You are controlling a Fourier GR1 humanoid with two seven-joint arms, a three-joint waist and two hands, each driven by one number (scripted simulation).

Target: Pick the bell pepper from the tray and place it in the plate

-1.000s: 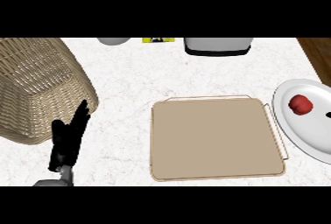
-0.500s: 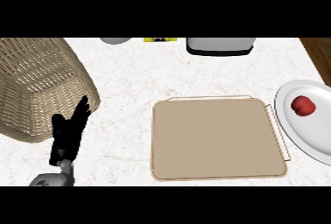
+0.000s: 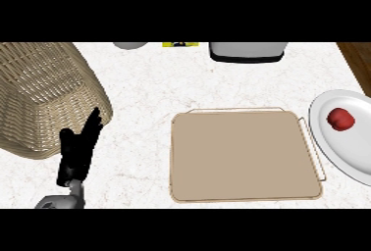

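Nearest me, at 7 o'clock, my left forearm comes in from the lower edge. My left hand stands above it at 8 o'clock. Its fingers are straight and point toward 12, the thumb is off to one side, and it holds nothing. The fingertips overlap the lower wall of the basket; I cannot tell whether they touch it. My right hand is not in view.

The tray lies flat from the centre out toward 5 o'clock, a tan square with a thin wire rim, well apart from the hand.

Just beside the tray at 3 o'clock is the plate, white and cut off by the right edge. The pepper sits on the upper part of the plate, red and small.

The wicker basket fills the 9 to 10 o'clock side.

Farthest out along the top, a grey appliance stands at 12 to 1 o'clock. A small yellow label is just to its left, and a pale round object sits at 11, too cropped to identify.
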